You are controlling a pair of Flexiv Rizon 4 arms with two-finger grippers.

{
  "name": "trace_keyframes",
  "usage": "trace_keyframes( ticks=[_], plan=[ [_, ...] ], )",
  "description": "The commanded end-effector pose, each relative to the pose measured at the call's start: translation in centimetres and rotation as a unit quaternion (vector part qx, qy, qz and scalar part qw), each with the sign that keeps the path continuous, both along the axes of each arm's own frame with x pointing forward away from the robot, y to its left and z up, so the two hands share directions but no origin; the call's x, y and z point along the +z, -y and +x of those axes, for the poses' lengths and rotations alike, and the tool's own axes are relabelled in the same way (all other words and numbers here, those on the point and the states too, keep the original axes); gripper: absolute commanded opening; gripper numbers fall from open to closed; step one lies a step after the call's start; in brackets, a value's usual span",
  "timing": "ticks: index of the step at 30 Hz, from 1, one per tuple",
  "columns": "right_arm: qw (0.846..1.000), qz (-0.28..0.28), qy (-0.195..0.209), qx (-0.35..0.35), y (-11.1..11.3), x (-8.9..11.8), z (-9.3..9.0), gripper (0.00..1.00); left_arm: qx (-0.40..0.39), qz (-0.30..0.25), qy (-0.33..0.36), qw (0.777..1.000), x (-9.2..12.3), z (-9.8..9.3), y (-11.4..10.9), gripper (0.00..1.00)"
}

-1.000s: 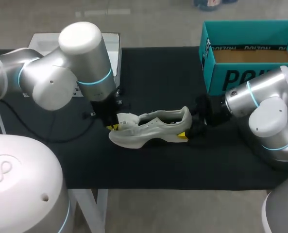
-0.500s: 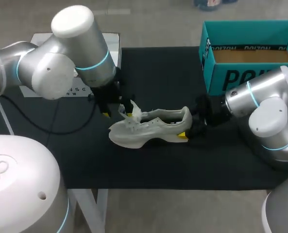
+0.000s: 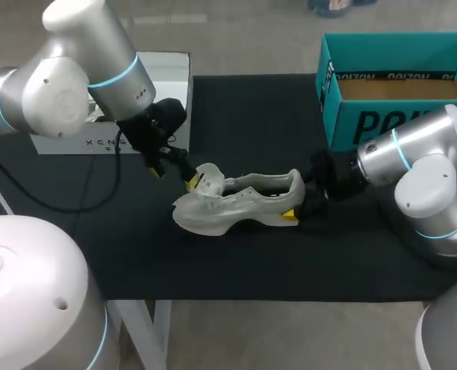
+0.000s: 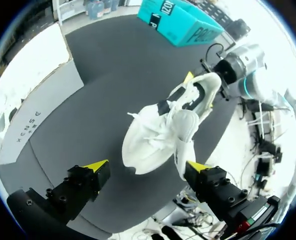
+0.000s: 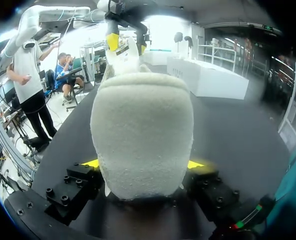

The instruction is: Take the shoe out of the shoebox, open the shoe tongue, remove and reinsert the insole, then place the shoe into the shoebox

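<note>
Shoe (image 3: 240, 202) out of shoebox (image 3: 382, 123) w/ tongue (image 3: 209, 179) up; our right gripper (image 5: 143, 163) clamps heel (image 5: 143, 125), left gripper (image 4: 147, 165) wide; insole steps & reboxing left.

The left fingers (image 3: 190, 183) have pulled the tongue (image 3: 210, 178) up, spread wide and drawn back.

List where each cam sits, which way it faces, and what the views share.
Head view: fixed above and behind, looking down on the table; left arm and right arm enter from the sides.
Left wrist view: left wrist, looking past open left jaws and yellow fingertips onto the shoe's laces.
Right wrist view: right wrist, looking along the shoe from its heel, right jaws shut on it.
Shared: all see the shoe; each wrist view sees the other arm.
</note>
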State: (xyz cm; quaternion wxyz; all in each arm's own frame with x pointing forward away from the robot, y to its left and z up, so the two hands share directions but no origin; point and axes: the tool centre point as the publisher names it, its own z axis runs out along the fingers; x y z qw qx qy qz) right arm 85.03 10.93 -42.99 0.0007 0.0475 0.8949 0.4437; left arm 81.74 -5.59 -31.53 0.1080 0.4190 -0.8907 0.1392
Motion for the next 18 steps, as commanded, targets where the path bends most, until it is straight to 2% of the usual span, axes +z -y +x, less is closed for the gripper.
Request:
trace_keyframes(
  ticks=[1,3,4,6,12,14,18],
  plan=[
    [1.000,-0.001,0.000,0.000,-0.1,-0.3,0.1,0.00,-0.223,0.033,0.002,0.974,1.4,1.6,2.1,1.00],
    [1.000,-0.001,0.000,0.000,-0.1,-0.3,0.1,0.00,-0.247,0.068,0.025,0.966,3.1,1.8,3.3,1.00],
    [1.000,-0.001,0.000,0.000,-0.1,-0.3,0.1,0.00,-0.265,0.083,0.036,0.960,3.9,1.8,3.9,0.55],
    [1.000,-0.001,0.000,0.000,-0.1,-0.3,0.1,0.00,-0.282,0.102,0.050,0.953,5.5,2.0,4.9,0.00],
    [1.000,-0.001,0.000,0.000,-0.1,-0.3,0.1,0.00,-0.358,0.142,0.076,0.920,7.7,2.7,8.2,0.00],
    [1.000,-0.001,0.000,0.000,-0.1,-0.3,0.1,0.00,-0.390,0.153,0.089,0.904,7.6,3.0,9.3,0.00],
    [1.000,-0.001,0.000,0.000,-0.1,-0.3,0.1,0.00,-0.424,0.148,0.103,0.887,6.6,3.6,10.7,0.00]
  ],
)
